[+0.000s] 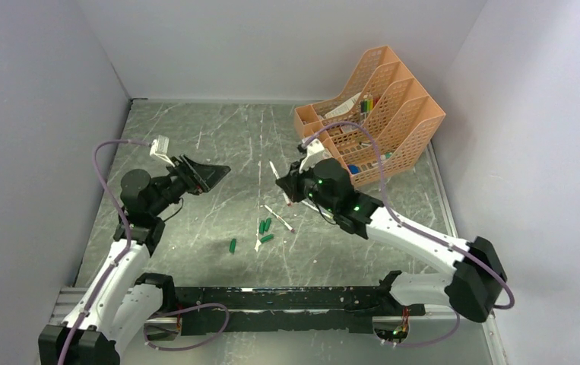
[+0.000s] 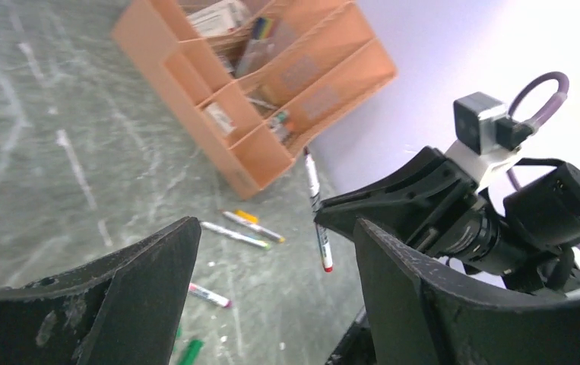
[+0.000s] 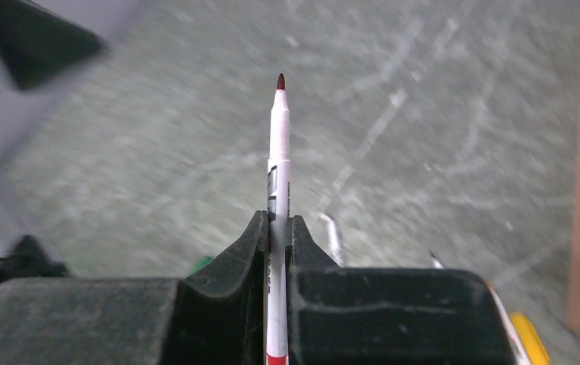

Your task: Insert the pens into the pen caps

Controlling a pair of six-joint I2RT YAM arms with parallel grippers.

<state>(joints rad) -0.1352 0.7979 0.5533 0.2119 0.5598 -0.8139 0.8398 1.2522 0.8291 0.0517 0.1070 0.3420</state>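
Observation:
My right gripper (image 1: 284,185) (image 3: 277,225) is shut on a white pen (image 1: 274,169) (image 3: 279,144), which is lifted off the table. Its dark red tip points away from the wrist camera. The left wrist view shows this pen (image 2: 316,205) hanging steeply from the right gripper (image 2: 347,211). My left gripper (image 1: 212,176) (image 2: 275,228) stands open and empty, raised to the left of the pen and facing it. Another pen (image 1: 279,218) and several green pen caps (image 1: 232,245) (image 1: 264,226) lie on the table between the arms. One cap (image 2: 189,351) shows below my left fingers.
An orange mesh desk organizer (image 1: 393,114) (image 2: 271,152) holding coloured markers stands at the back right. Loose markers (image 2: 235,235) (image 2: 209,295) lie on the grey table in front of it. White walls close in on the left, back and right.

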